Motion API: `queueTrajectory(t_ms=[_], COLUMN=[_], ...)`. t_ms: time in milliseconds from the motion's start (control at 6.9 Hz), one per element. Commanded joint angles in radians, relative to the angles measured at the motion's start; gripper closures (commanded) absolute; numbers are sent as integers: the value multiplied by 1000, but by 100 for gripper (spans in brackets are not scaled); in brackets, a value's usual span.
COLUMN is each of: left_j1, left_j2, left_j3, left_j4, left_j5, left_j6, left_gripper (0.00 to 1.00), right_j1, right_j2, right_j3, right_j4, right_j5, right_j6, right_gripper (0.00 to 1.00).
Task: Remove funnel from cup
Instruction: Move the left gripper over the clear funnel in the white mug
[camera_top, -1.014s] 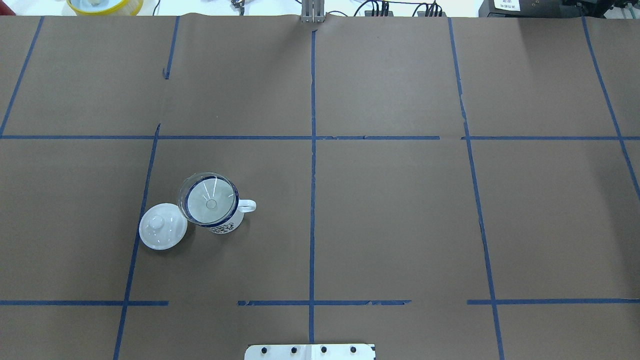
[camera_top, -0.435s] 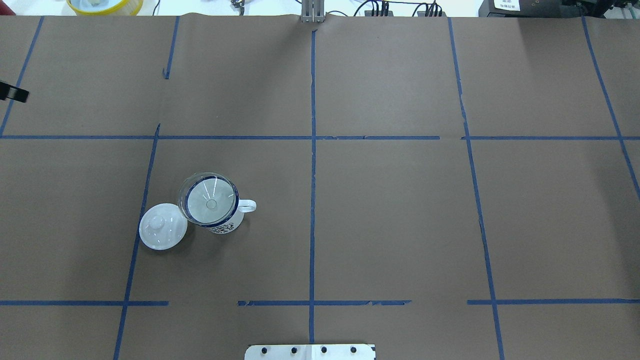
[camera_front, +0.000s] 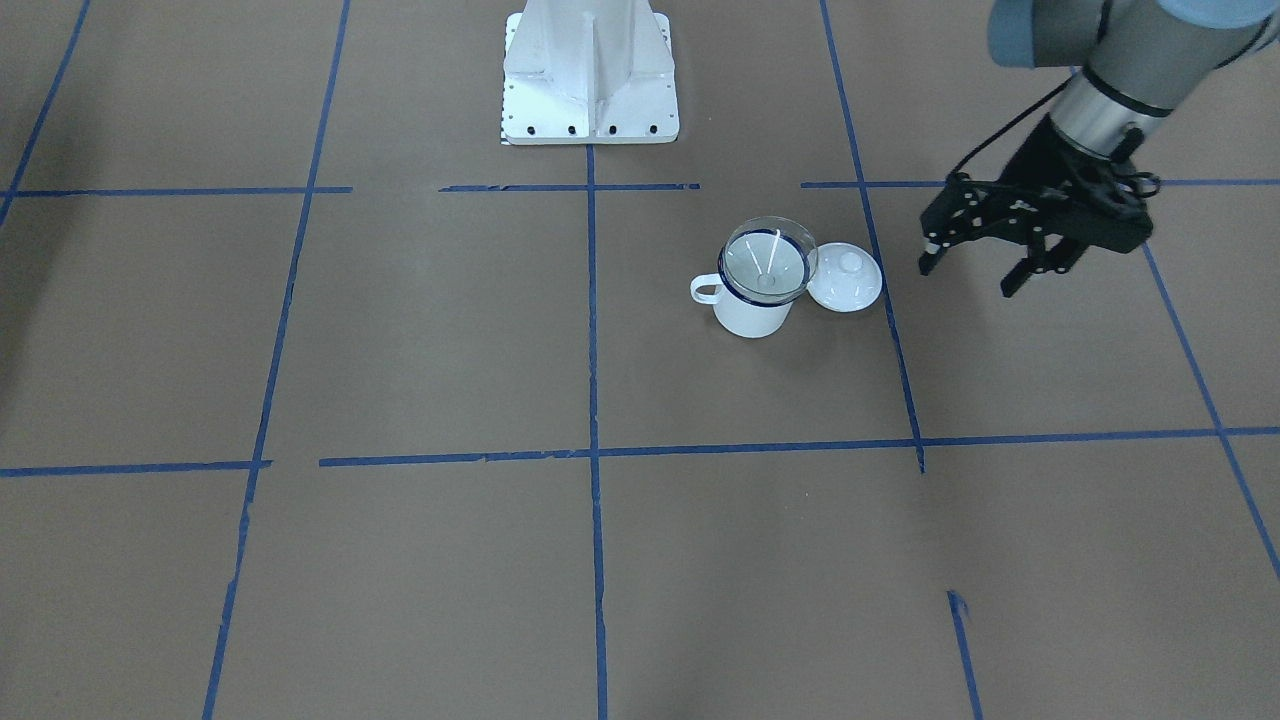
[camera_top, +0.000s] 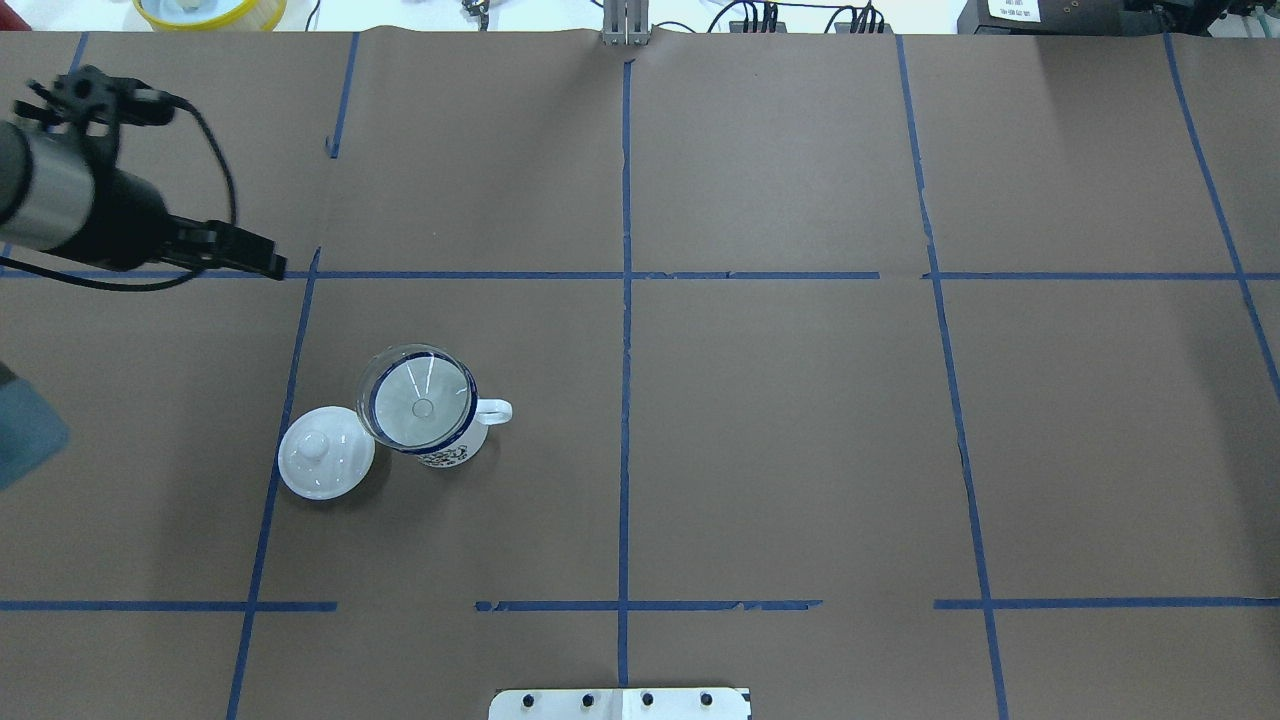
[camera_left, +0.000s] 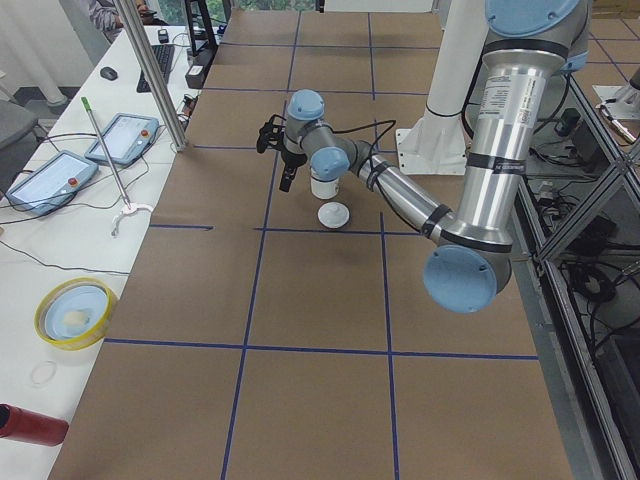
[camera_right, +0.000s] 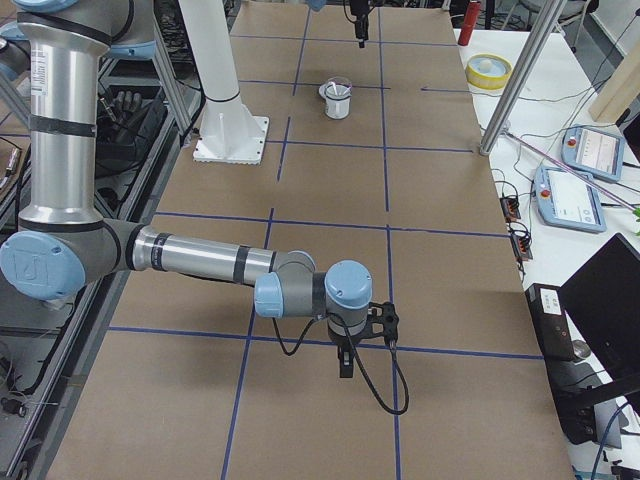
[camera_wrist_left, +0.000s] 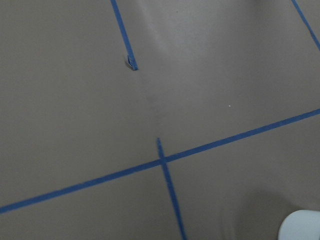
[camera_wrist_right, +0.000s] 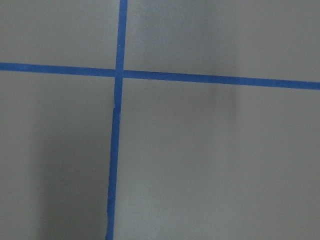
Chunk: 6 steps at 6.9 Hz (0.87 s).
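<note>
Hanging over the brown table paper (camera_top: 800, 450), the left gripper (camera_front: 968, 278) has its fingers (camera_front: 928, 262) spread apart, with nothing between them. Off to the robot's right of those fingers, well apart from them, lies a round white lid (camera_top: 325, 455) with a knob, just beside the cup (camera_front: 750, 318). The clear funnel (camera_top: 420, 400) sits in the cup's mouth, its rim above the blue rim line; the handle (camera_top: 497, 410) points away from the left fingers. The right gripper (camera_right: 345, 368) is far from both, and its fingers are spread.
</note>
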<state>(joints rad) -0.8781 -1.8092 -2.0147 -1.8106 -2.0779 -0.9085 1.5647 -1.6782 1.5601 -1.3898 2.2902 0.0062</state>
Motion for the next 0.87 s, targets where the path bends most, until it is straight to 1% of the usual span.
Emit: queueTrajectory(t_ms=[0,145,435,580,725], left_j1=[231,325,376,395,395], left_j2=[-257,-286,-349,-346,-340], left_j3=[-10,7,130,154,154], left_j4=[330,344,344,344,346], left_j5=[201,284,340,358,360], left_j6=[-267,-355,-400,-400,-400], left_gripper=[0,0,0,3,16], right_j1=[0,0,0,0,0], right_j2=[0,0,0,0,0], right_j3=[0,0,0,0,0], right_j4=[0,0,0,0,0], right_j5=[0,0,0,0,0], right_j6=[0,0,0,0,0], right_gripper=[0,0,0,0,0])
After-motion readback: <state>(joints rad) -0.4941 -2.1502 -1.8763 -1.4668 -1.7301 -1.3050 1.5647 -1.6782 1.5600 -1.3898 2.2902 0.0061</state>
